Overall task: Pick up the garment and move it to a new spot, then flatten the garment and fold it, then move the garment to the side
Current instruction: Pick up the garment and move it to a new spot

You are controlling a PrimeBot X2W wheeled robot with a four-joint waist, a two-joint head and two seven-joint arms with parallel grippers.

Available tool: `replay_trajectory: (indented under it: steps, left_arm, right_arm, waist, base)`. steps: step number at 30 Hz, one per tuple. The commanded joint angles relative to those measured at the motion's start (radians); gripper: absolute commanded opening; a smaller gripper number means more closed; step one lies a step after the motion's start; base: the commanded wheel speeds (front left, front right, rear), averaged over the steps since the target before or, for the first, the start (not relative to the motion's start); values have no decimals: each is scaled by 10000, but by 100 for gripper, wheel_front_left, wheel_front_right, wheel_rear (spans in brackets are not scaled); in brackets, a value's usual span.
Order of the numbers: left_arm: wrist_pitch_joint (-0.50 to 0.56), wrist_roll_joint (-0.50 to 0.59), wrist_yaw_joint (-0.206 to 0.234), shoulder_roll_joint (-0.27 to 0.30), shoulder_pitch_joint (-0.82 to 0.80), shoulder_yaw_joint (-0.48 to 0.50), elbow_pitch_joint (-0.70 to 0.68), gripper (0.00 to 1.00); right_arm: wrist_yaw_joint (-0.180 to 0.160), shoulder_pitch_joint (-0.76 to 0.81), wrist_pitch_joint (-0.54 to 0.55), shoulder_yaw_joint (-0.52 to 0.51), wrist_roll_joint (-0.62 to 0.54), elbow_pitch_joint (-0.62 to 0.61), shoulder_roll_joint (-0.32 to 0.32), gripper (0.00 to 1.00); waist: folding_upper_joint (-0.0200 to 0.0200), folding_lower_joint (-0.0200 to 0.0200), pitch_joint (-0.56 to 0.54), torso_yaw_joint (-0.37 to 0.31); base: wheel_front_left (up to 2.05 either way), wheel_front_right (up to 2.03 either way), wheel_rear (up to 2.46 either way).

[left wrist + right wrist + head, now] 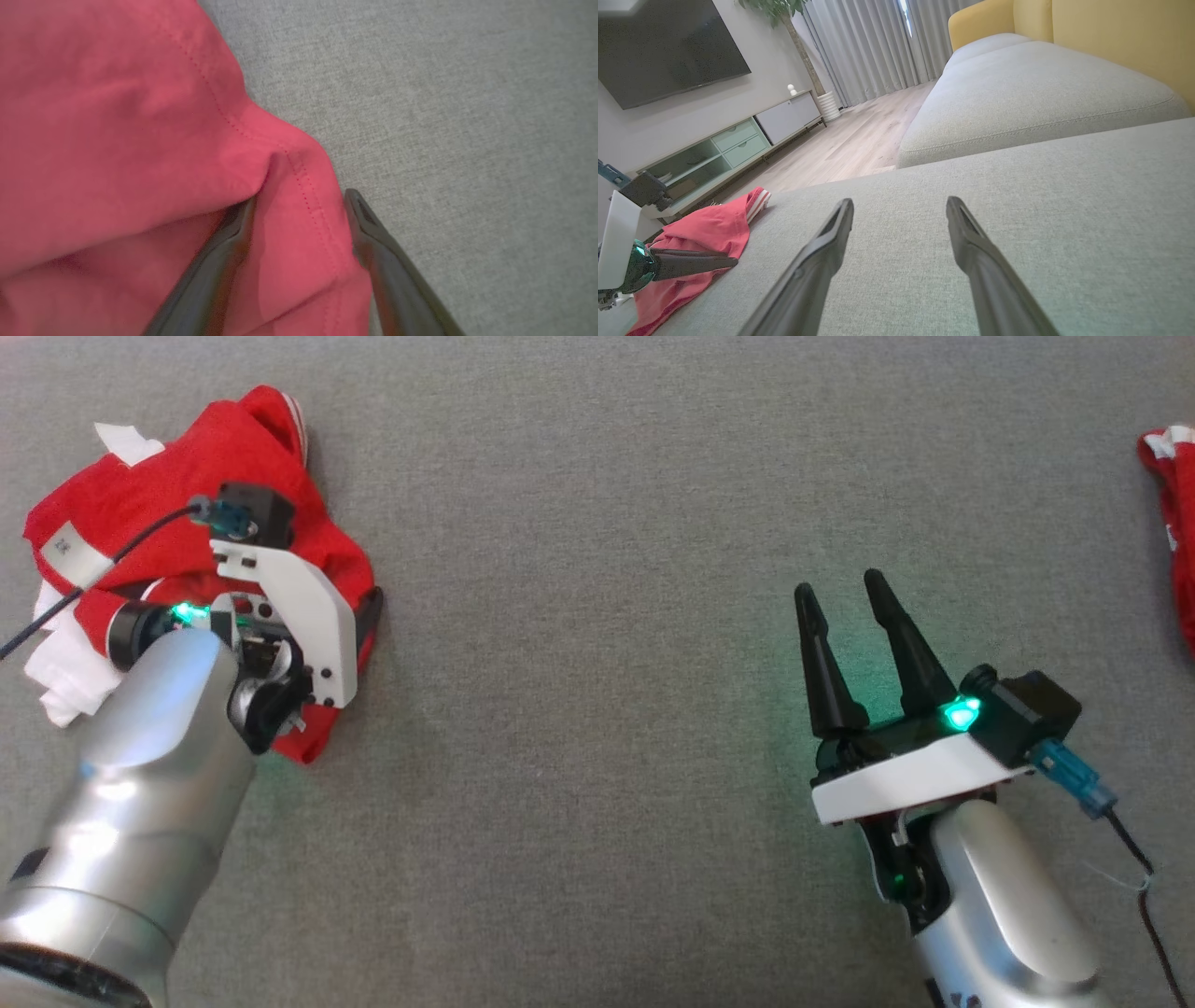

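Observation:
The garment (187, 476), red with white patches and a striped cuff, lies crumpled at the upper left of the grey cushion. My left gripper (301, 205) points down at its right edge and is open, with a stitched fold of the red cloth (117, 140) between the fingers. One finger digs into the cloth and the other rests on the bare cushion. My right gripper (838, 583) hovers open and empty over the cushion at the lower right. In the right wrist view, the garment (714, 224) lies off to its left.
A second red cloth (1172, 523) pokes in at the right edge. The grey cushion (597, 616) spreads wide between the arms. Beyond its far edge are a wooden floor (840, 144), a low cabinet (738, 140) and a yellow backrest (1111, 32).

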Motion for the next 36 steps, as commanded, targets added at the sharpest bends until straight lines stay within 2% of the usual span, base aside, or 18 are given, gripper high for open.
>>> replay_trajectory:
  steps: [1,6,7,8,14,18,21,22,24,36]
  left_arm:
    - [289,-141,18,226,-127,64,86,100]
    - [986,-542,18,217,-59,-119,458,100]
    - [1162,-638,18,223,-26,-166,494,44]
    - [1303,-732,18,239,-1,-199,510,0]
    - [1179,-1043,18,423,51,-276,330,0]
    - [-24,-1244,18,449,4,80,86,0]
    - [-1020,-1631,18,194,18,449,-157,0]
    - [-1624,-1663,18,145,4,390,-487,0]
    - [-2117,-1761,18,76,-23,327,-812,0]
    - [-3948,-2029,18,-752,-918,-79,-2182,0]
  right_arm:
    - [-9,-305,-109,191,-25,-390,22,100]
    - [-9,-349,-109,173,4,-406,22,100]
    - [-9,-351,-109,161,16,-410,22,100]
    - [-9,-349,-109,147,30,-415,22,100]
    - [-9,-303,-109,111,95,-391,22,100]
    - [-9,-281,-109,139,173,-381,22,100]
    - [-9,-242,-109,121,230,-363,22,100]
    - [-9,-218,-109,115,260,-350,22,100]
    - [-9,-191,-109,91,294,-353,22,100]
    - [-9,-235,-109,155,679,-572,22,100]
  waist:
    - [0,0,19,-44]
    - [0,0,-3,-146]
    - [0,0,-27,-165]
    - [0,0,-52,-179]
    - [0,0,-276,-232]
    - [0,0,-475,-306]
    - [0,0,-640,-368]
    - [0,0,-742,-434]
    - [0,0,-818,-510]
    - [0,0,-659,-1526]
  base:
    - [0,0,0]
    - [0,0,0]
    - [0,0,0]
    - [0,0,0]
    - [0,0,0]
    - [0,0,0]
    - [0,0,0]
    - [0,0,0]
    - [0,0,0]
    - [0,0,0]
